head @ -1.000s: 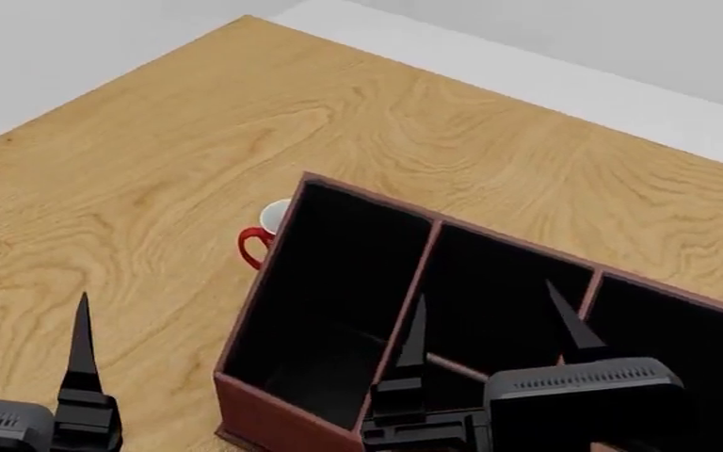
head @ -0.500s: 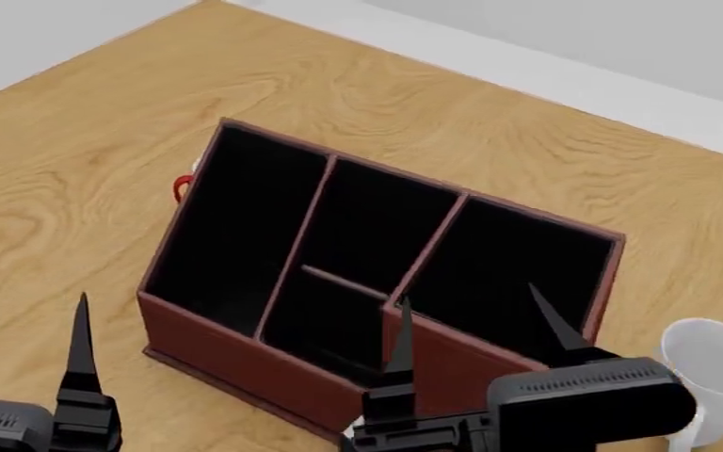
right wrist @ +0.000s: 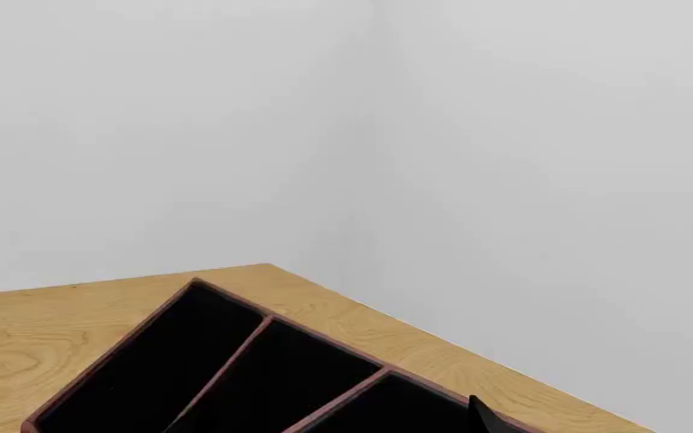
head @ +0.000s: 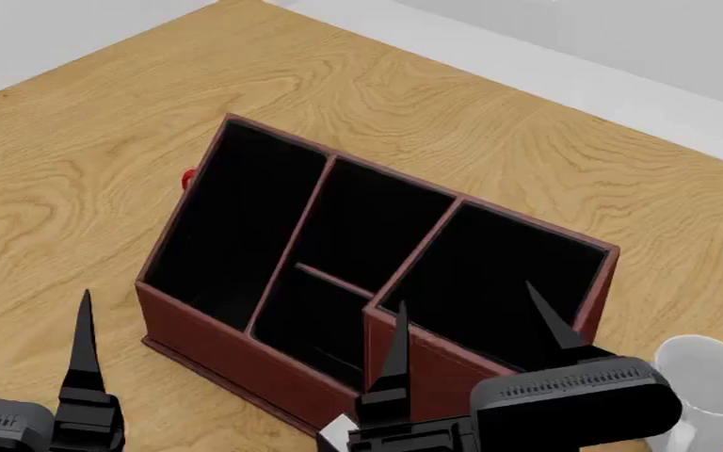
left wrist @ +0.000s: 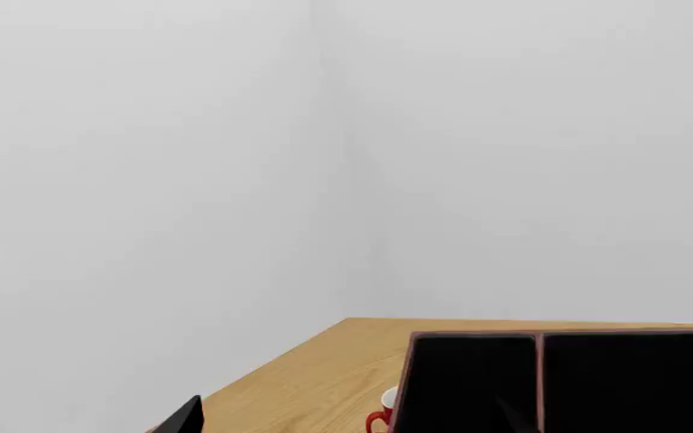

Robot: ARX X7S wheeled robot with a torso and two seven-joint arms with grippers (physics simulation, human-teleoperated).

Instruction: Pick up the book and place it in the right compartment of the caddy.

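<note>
Settling head view | caddy (head: pixel 274 377) fully framed, barely shifted | book unseen | right end effector (head: pixel 469 325) spread, empty | left end effector (head: pixel 86 330) state indeterminate

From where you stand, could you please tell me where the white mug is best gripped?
Probably at the rim, from above, with one finger inside and one outside: the white mug stands upright with its mouth open upward, near the right gripper.
</note>
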